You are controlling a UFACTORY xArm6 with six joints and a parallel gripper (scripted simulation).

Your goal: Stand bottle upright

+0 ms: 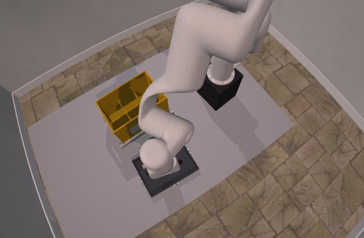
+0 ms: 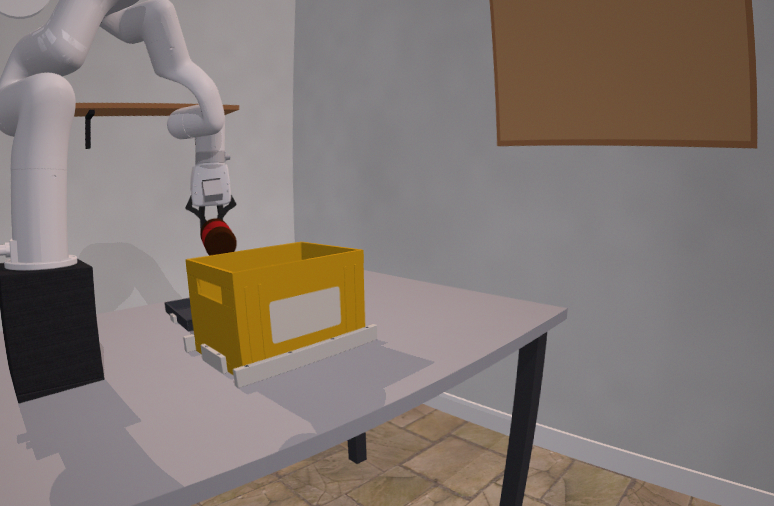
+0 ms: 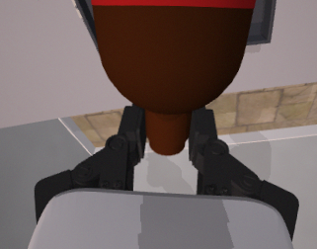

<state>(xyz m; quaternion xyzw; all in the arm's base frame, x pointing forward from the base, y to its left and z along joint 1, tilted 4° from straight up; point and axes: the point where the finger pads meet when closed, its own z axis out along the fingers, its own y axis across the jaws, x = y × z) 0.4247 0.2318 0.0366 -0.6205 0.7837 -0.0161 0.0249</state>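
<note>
Hand (image 2: 210,212) pinched on the neck of the brown, red-banded bottle (image 2: 217,236), black fingers on either side of the neck in the wrist view. Bottle carried in the air, tilted rather than upright, above the dark tray (image 1: 185,170) and just past the far rim of the yellow crate (image 2: 269,297) in the exterior view. From above, tray at about 5 o'clock from the crate on the grey surface (image 1: 75,168), arm's black pedestal (image 1: 216,95) at about 3 o'clock from the crate.

top: bottle hidden under arm | tray (image 1: 160,188) half covered | wrist: bottle (image 3: 170,38) cut off at 12 o'clock
</note>
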